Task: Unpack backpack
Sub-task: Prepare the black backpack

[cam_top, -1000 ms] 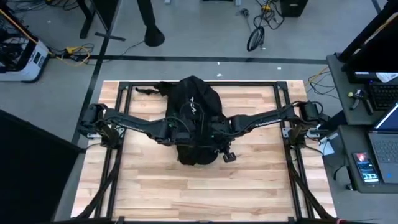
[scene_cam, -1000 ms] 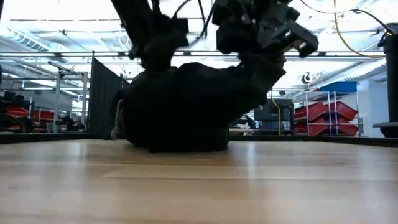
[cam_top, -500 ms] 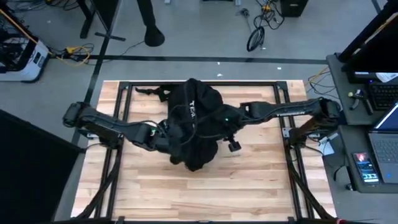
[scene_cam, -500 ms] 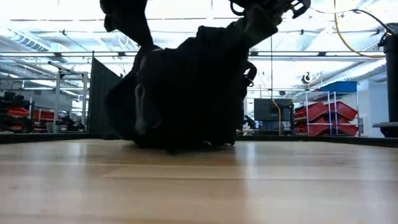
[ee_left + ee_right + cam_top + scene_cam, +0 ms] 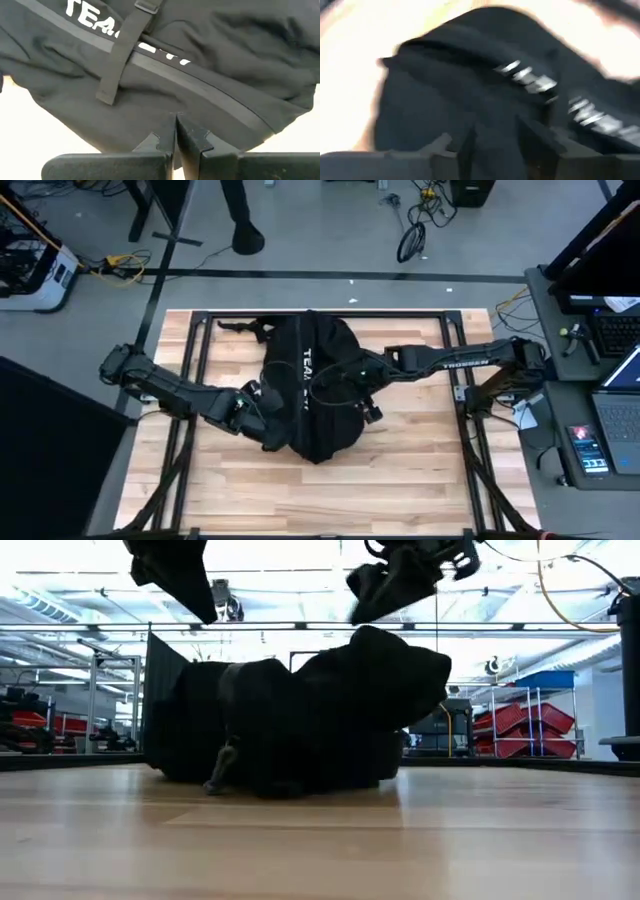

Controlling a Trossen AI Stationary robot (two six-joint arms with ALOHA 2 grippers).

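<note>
Left wrist view shows the left end effector [image 5: 175, 131] with fingers pressed together just beside the backpack [image 5: 312, 395], which lies mid-desk [image 5: 420, 470]. Farther off, the right end effector [image 5: 352, 385] hangs above it; I cannot tell its finger state.

white "TEA" lettering on backpack [image 5: 200, 65] (rest unreadable)
</note>
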